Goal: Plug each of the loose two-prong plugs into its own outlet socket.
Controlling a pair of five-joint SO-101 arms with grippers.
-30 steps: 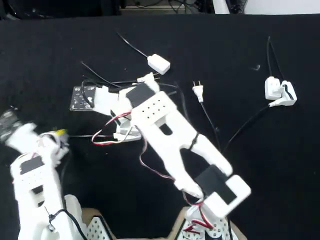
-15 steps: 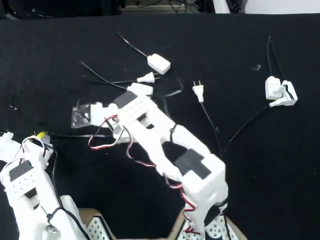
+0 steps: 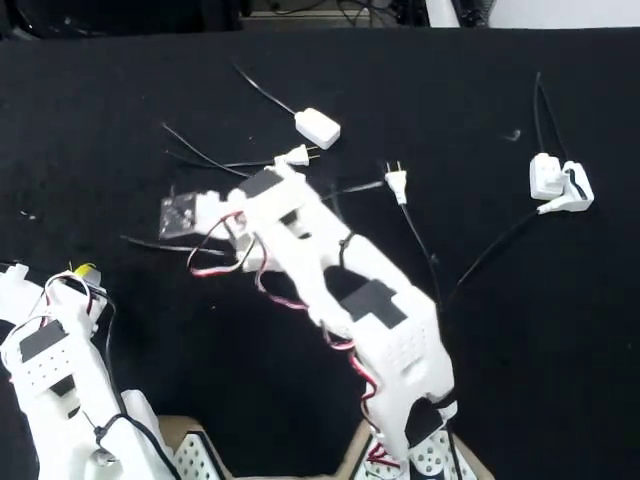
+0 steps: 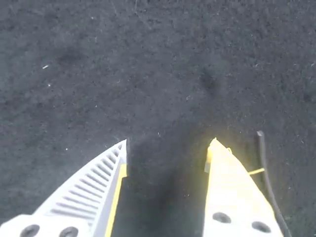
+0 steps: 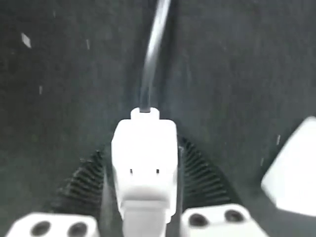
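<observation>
My right gripper [image 5: 143, 197] is shut on a white outlet socket [image 5: 144, 158] with two small slots and a dark cord running off it. In the high view the right gripper [image 3: 284, 174] sits mid-table, right beside a loose white two-prong plug [image 3: 297, 155]. A second loose plug [image 3: 397, 181] on a black cord lies to its right. Another white socket [image 3: 318, 127] lies farther back. My left gripper [image 4: 168, 144] stands open over bare black cloth at the front left [image 3: 78, 274].
At the far right a white socket [image 3: 545, 175] has a plug [image 3: 576, 190] seated in it. Black cords [image 3: 200, 155] cross the table's middle. A thin cord [image 4: 264, 168] runs beside my left gripper's yellow finger. A white piece [image 5: 296, 182] lies near the held socket.
The right arm has come down, closing on the socket beside the loose plug. The left arm drew back toward the front-left corner, then stayed still.
</observation>
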